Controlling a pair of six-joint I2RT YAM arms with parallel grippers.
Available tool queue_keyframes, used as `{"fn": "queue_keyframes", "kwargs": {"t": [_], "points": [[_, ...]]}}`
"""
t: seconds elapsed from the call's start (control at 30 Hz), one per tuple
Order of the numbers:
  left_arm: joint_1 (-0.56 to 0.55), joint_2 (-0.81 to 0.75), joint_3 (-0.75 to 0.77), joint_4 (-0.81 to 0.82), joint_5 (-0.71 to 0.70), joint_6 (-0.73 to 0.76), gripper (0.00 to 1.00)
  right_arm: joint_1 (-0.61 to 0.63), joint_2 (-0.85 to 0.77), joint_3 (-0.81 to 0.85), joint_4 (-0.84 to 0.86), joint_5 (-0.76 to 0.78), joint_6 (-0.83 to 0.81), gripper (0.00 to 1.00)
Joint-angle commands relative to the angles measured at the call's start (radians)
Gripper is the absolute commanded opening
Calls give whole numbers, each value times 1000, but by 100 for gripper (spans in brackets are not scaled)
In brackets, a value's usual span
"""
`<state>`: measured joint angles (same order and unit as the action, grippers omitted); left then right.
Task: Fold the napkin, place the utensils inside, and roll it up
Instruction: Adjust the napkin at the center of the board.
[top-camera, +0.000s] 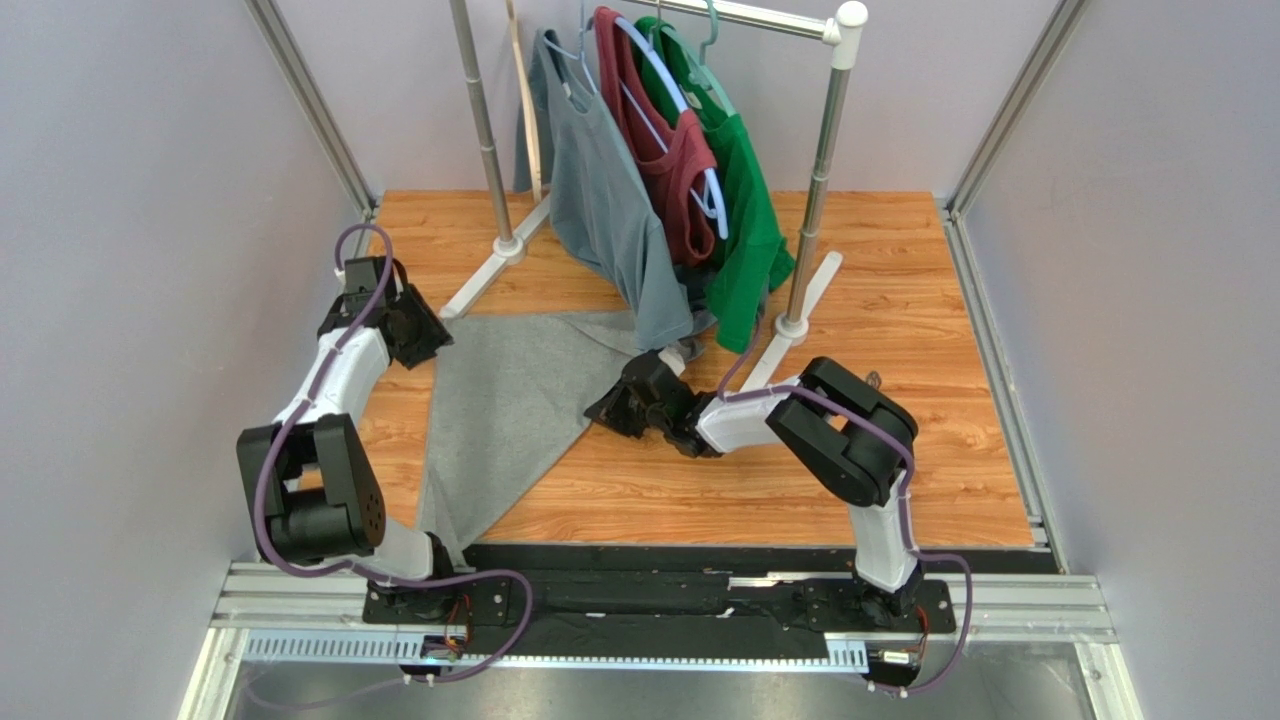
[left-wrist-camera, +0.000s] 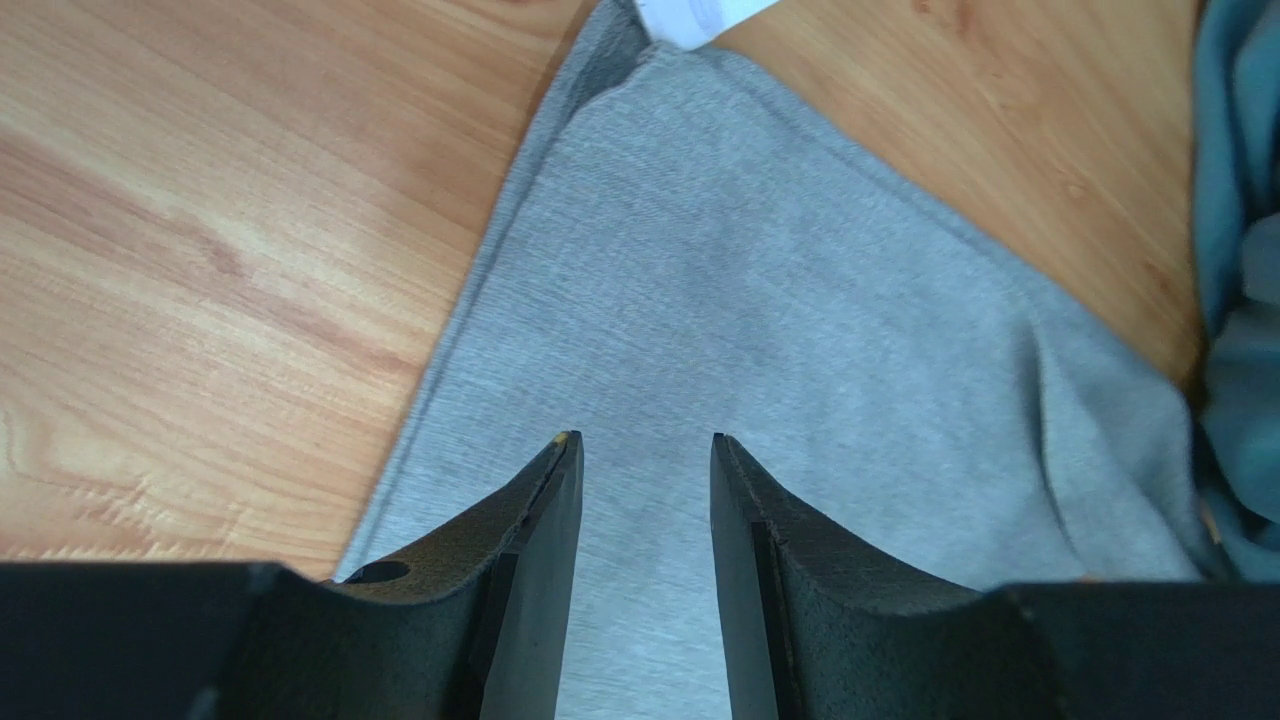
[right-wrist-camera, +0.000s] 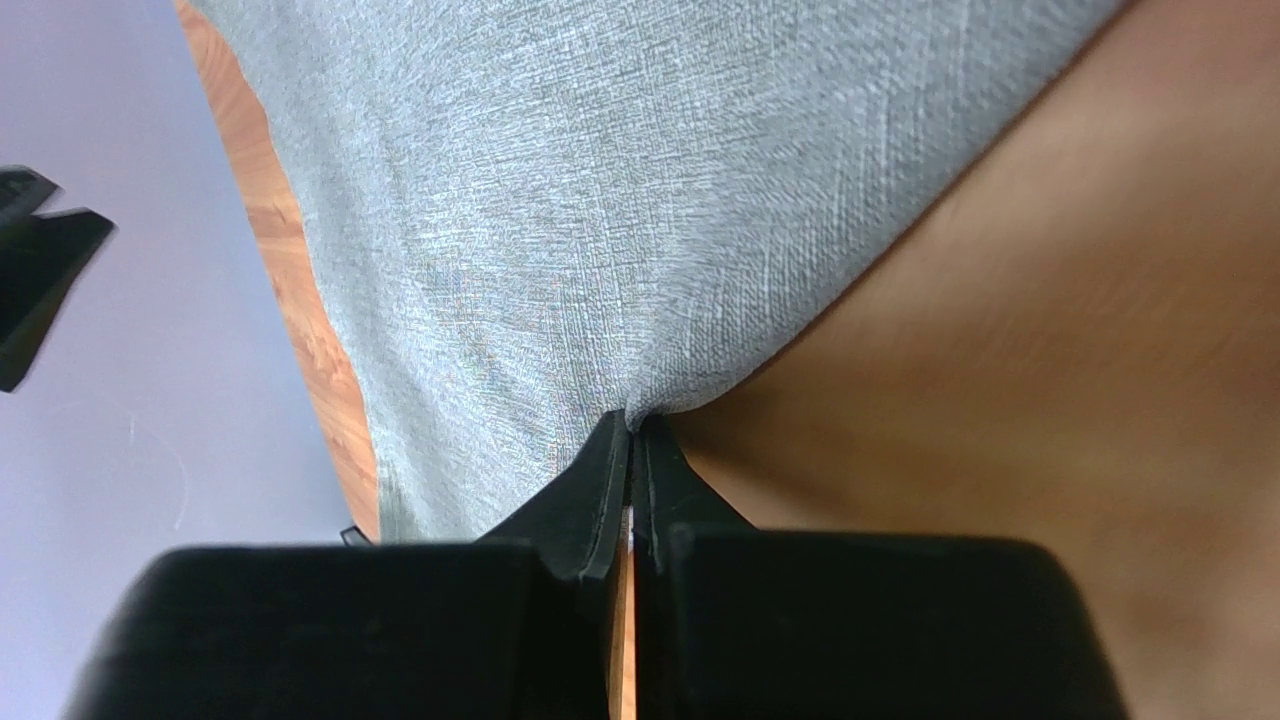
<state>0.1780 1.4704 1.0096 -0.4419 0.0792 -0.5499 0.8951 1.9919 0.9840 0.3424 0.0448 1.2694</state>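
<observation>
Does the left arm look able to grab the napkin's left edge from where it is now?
Probably yes. The left gripper has its jaws apart directly over the napkin, beside that edge, with nothing between. The right gripper, shut on the napkin's other side, is well clear.

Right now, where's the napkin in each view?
Top external: napkin left of centre.
Left wrist: napkin fills the centre, beyond the left gripper.
Right wrist: napkin upper centre, edge pinched in the right gripper.
Shared landmark: the wood table beside it.
</observation>
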Motion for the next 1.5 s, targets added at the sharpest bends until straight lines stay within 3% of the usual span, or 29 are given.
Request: {"fn": "queue_keyframes", "kwargs": {"t": [0.0,0.17,0.37,0.43,0.47,0.57,0.7,0.77,0.87,0.9,1.0,1.2,1.47], "points": [[-9,-61,29,22,50,-18,46,102,-19,-31,-49,162,136,0],[-11,-96,18,17,62,-19,47,203,-4,30,-43,260,196,0],[-11,-125,12,12,54,-13,47,242,30,127,-52,239,132,3],[-15,-124,1,17,60,-19,48,242,-27,79,-13,263,75,22],[-21,-122,-3,25,56,-21,48,242,-57,62,-10,277,-6,39],[-81,-113,-11,35,25,-24,53,234,-203,-1,-34,308,-167,54],[-172,-65,-23,58,51,-41,65,205,-411,-73,-215,340,-396,59],[-227,-35,-28,71,51,-45,70,168,-536,-146,-285,372,-410,68],[-281,-3,-31,77,39,-61,72,4,-640,-226,-336,230,-413,66],[-288,2,-34,78,36,-76,72,-90,-651,-254,-338,189,-416,65],[-316,-12,-66,92,4,-111,73,-217,-627,-252,-382,63,-467,62],[-441,-131,-190,153,-78,-194,74,-280,-495,-186,-422,-31,-512,56],[-626,-133,-255,268,-193,-216,74,-283,-412,-179,-404,-109,-467,51]]}}
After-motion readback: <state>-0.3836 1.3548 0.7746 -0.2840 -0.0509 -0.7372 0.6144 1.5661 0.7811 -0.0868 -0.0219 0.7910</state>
